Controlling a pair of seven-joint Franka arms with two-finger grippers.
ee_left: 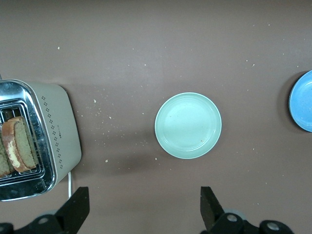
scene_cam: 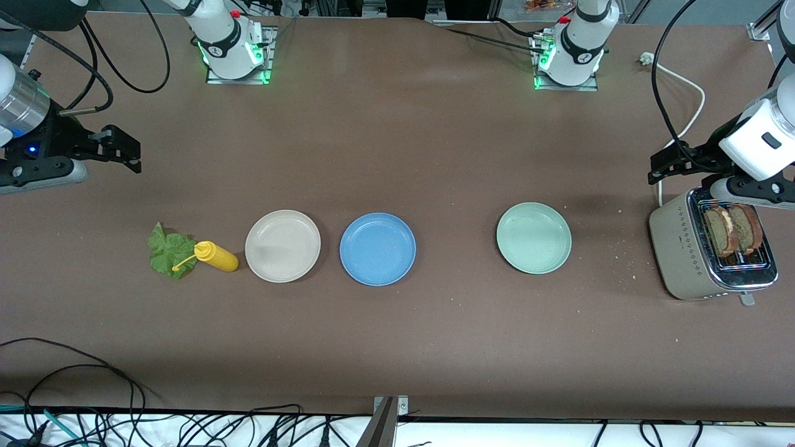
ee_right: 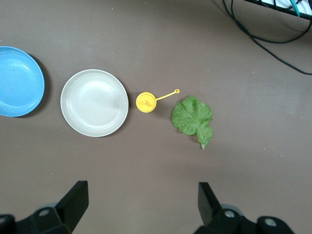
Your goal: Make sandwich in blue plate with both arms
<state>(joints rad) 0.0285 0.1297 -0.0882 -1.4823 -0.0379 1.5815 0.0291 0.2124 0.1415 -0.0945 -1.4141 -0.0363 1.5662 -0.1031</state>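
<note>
The blue plate (scene_cam: 377, 249) lies empty at the middle of the table; it also shows at the edge of both wrist views (ee_left: 302, 101) (ee_right: 17, 80). Two brown bread slices (scene_cam: 736, 228) (ee_left: 17, 144) stand in the slots of a toaster (scene_cam: 689, 261) at the left arm's end. A green lettuce leaf (scene_cam: 169, 250) (ee_right: 193, 118) lies flat at the right arm's end. My left gripper (scene_cam: 661, 164) (ee_left: 145, 209) hangs open and empty over bare table by the toaster. Above the right arm's end, my right gripper (scene_cam: 127, 151) (ee_right: 143, 204) is open, holding nothing.
A beige plate (scene_cam: 282, 246) (ee_right: 94, 102) sits beside the blue one, with a yellow squeeze bottle (scene_cam: 216, 256) (ee_right: 146, 102) between it and the lettuce. A pale green plate (scene_cam: 533, 238) (ee_left: 188, 125) lies toward the toaster (ee_left: 53, 131). Crumbs dot the table there. Cables trail along the edge nearest the camera.
</note>
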